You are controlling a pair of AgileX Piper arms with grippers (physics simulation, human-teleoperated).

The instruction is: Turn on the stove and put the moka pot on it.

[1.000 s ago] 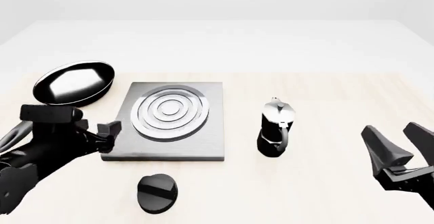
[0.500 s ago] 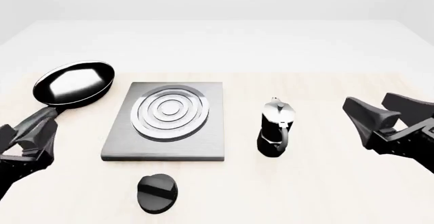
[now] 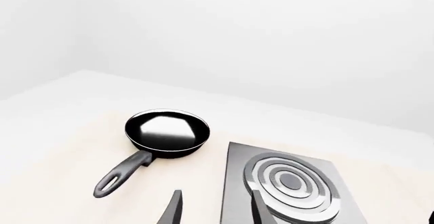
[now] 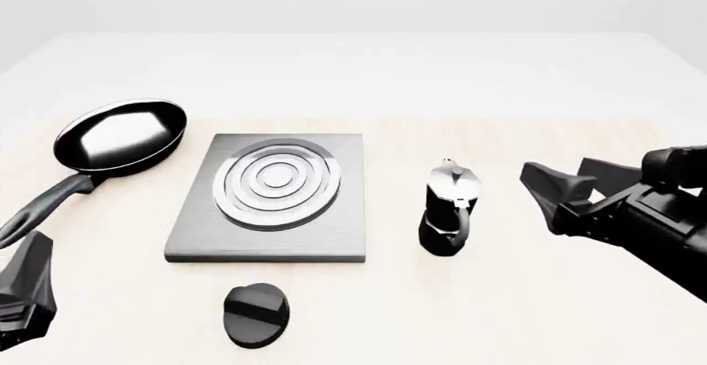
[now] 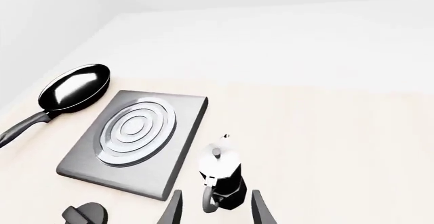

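The stove (image 4: pixel 271 216) is a flat grey slab with a shiny ring burner, left of centre on the table. Its black round knob (image 4: pixel 257 315) lies apart, just in front of the slab. Right of the slab the moka pot (image 4: pixel 449 212) stands upright on the table, black below and silver on top. My right gripper (image 4: pixel 558 170) is open to the right of the pot, apart from it. In the right wrist view the pot (image 5: pixel 220 176) shows just beyond the open fingers (image 5: pixel 173 211). My left gripper (image 3: pixel 215 211) is open and empty, low at the front left.
A black frying pan (image 4: pixel 119 136) lies at the back left, its handle reaching toward the table's front left, close to my left arm (image 4: pixel 25 290). The table's far edge runs behind the stove and pan.
My left arm has pulled back from the stove's near left corner to the bottom left. My right gripper has moved forward and left, closer to the moka pot.
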